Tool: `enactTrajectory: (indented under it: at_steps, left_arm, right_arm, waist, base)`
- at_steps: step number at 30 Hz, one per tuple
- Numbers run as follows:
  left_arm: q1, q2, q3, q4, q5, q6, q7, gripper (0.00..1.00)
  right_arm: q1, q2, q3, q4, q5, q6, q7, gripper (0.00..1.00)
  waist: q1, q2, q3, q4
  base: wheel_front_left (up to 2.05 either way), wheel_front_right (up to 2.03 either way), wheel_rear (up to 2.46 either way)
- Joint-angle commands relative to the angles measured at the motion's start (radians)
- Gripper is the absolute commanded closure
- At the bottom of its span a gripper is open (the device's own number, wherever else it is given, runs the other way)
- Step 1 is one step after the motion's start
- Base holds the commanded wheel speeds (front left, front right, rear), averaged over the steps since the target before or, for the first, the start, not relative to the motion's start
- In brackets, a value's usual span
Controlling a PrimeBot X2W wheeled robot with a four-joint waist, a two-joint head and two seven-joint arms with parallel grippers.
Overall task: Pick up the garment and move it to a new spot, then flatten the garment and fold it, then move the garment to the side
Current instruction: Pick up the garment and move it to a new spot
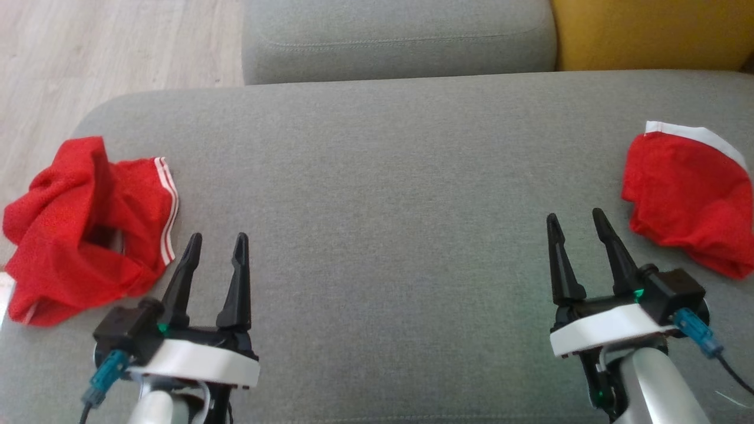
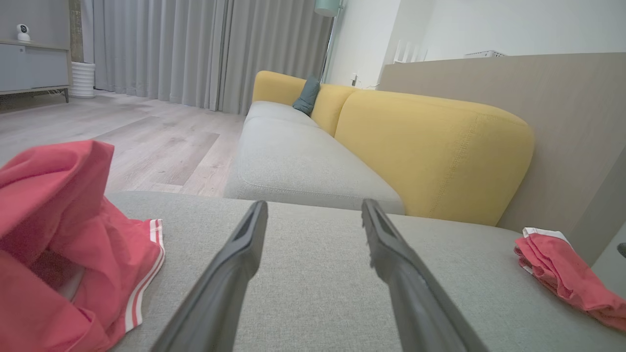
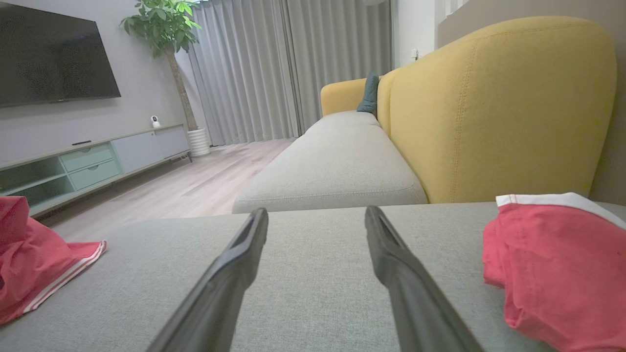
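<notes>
A crumpled red garment (image 1: pixel 82 229) with white stripes at its hem lies at the left edge of the grey sofa cushion (image 1: pixel 383 194); it is also in the left wrist view (image 2: pixel 63 254) and right wrist view (image 3: pixel 34 259). A second red garment (image 1: pixel 689 194) with a white band lies bunched at the right edge (image 2: pixel 567 274) (image 3: pixel 557 274). My left gripper (image 1: pixel 217 246) is open just right of the striped garment, not touching it. My right gripper (image 1: pixel 577 227) is open, left of the other garment, nothing between its fingers.
Beyond the cushion is another grey seat (image 1: pixel 400 41) with a yellow backrest (image 1: pixel 648 32) (image 3: pixel 499 107). Wood floor (image 1: pixel 112 53) lies off the cushion's left edge. A TV cabinet (image 3: pixel 93 161), a potted plant (image 3: pixel 166 29) and curtains (image 2: pixel 195 49) stand far off.
</notes>
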Motion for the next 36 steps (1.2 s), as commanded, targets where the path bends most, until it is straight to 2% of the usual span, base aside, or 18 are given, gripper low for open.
enactTrajectory:
  at_steps: [1,10,26,36]
  left_arm:
    - [-0.034,0.002,0.024,-0.035,0.009,0.0,-0.005,0.0]
    - [-0.049,0.002,0.041,-0.028,0.019,0.002,-0.005,0.0]
    - [-0.042,0.002,0.085,-0.026,0.026,0.002,-0.005,0.0]
    - [-0.025,0.002,0.106,-0.028,0.035,0.006,-0.005,0.0]
  right_arm:
    - [-0.024,0.001,0.022,-0.036,0.006,0.007,-0.011,0.0]
    - [-0.035,0.001,0.075,-0.02,0.012,0.007,-0.011,0.0]
    - [-0.05,0.001,0.129,0.021,0.029,0.007,-0.011,0.0]
    - [-0.047,0.001,0.145,0.032,0.047,0.007,-0.011,0.0]
  waist:
    - [0.0001,-0.0001,0.005,0.014]
    - [0.0001,-0.0001,0.011,0.114]
    - [0.0001,-0.0001,0.006,0.362]
    - [0.0001,-0.0001,0.004,0.43]
  base:
    - [0.0,0.0,0.0]
    - [0.0,0.0,0.0]
    - [0.0,0.0,0.0]
    - [0.0,0.0,0.0]
